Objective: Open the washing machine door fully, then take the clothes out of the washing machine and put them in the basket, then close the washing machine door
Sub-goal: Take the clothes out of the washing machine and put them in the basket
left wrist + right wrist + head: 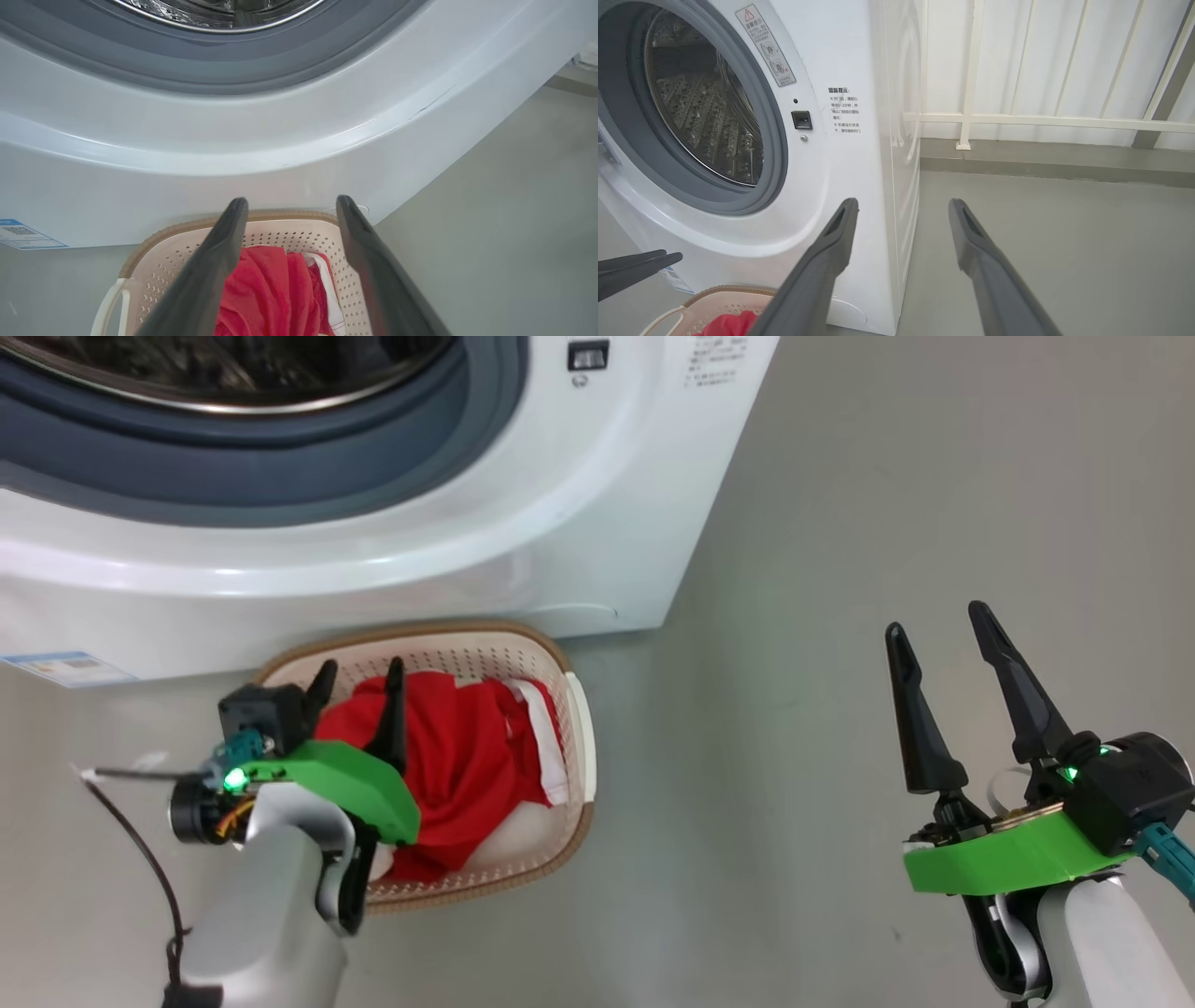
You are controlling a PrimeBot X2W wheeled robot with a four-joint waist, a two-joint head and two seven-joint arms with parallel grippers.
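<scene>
Lower left of the head view: the left pincer (362, 667) is hanging wide and empty over the basket (577, 737), which is holding the clothes (467, 756) on the floor (794, 616) just before the washer (523, 551). Lower right: the right pincer (936, 618) is gaping wide over bare floor, well apart. Beyond, the drum (705, 116) is standing open, apparently empty. The latch socket (802, 120) is sitting at the opening's right edge, so the door is probably hinging toward frame left, nearer the left arm.
</scene>
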